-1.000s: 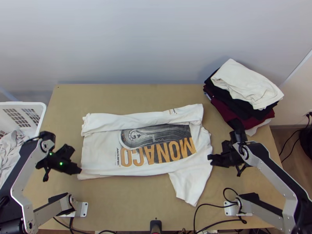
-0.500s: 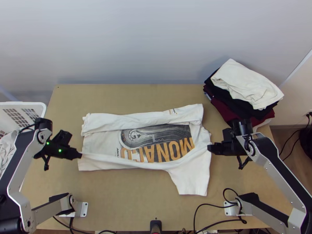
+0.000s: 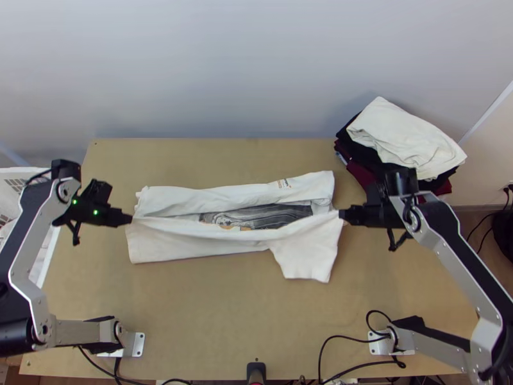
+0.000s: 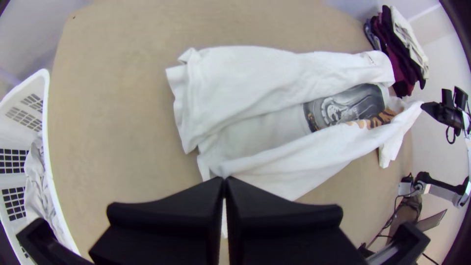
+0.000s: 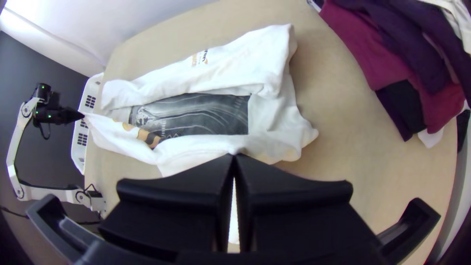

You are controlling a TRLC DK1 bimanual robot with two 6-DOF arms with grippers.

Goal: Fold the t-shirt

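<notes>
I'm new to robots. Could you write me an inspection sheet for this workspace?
Surface: light wooden table
Job's things: white t-shirt, far side folded over, near part lifted in a taut band, print partly covered
Clutter: garment stack at far right; white basket at left, holding light cloth
Grippers: left claw and right claw, both shut on the t-shirt
Cables: black cables at the near edge
Surroundings: pale wall behind; brown floor at right

T-shirt point(image 3: 192, 247): white, far side folded over, near part taut between grippers
Sleeve point(image 3: 304, 256): toward near edge, right
Print point(image 3: 276, 216): dark, partly covered
Left gripper point(image 3: 130, 219): fingers pinch left end
Right gripper point(image 3: 342, 213): fingers pinch right end
Clothes pile point(image 3: 404, 138): far right, cream piece on top
</notes>
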